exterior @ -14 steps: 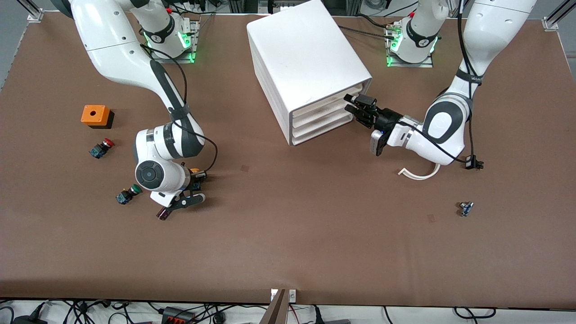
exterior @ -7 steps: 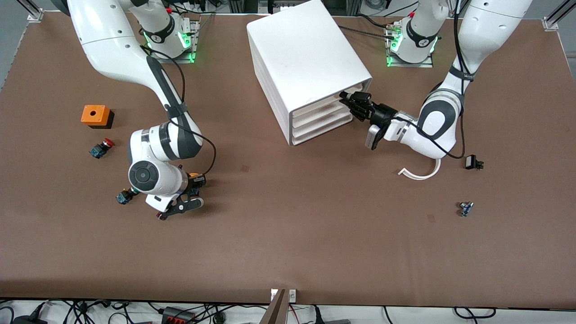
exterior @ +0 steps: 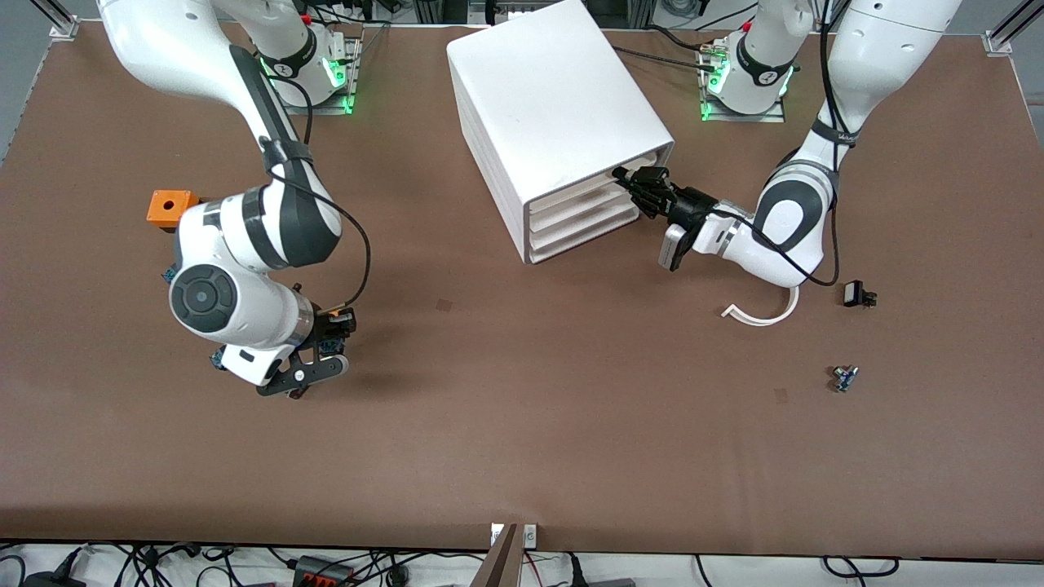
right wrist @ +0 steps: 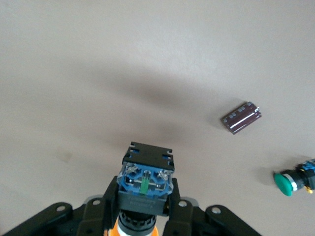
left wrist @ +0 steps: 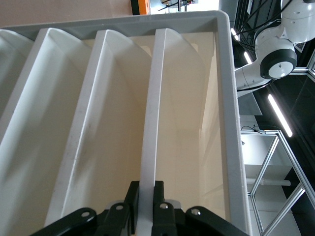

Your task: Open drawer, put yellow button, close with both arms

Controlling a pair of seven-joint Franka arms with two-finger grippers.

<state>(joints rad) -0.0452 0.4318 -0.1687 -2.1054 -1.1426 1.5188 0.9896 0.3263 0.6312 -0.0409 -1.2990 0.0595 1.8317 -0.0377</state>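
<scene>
Yellow button: a push-button switch with a black-and-blue body showing a small green mark, its orange-yellow cap just visible low between the fingers; held off the table, over bare tabletop toward the right arm's end.
Right gripper: closed on the switch body, hanging above the brown table.
Left gripper: at the cabinet's open face, its two fingers pinched onto the thin cream front edge of the top drawer.
Drawer: a shallow white tray with a cream front, topmost of the stack in the white cabinet; it appears to sit level with the others, though the front view is too oblique to be sure.
Hidden or cut off: the green button is clear in the right wrist view, but in the front view only a sliver peeks past the right arm; the orange box is partly covered by that arm.
Hard to make out: a dark cylindrical part lies on the table near the green button; a curved white strip and two small parts lie toward the left arm's end.
</scene>
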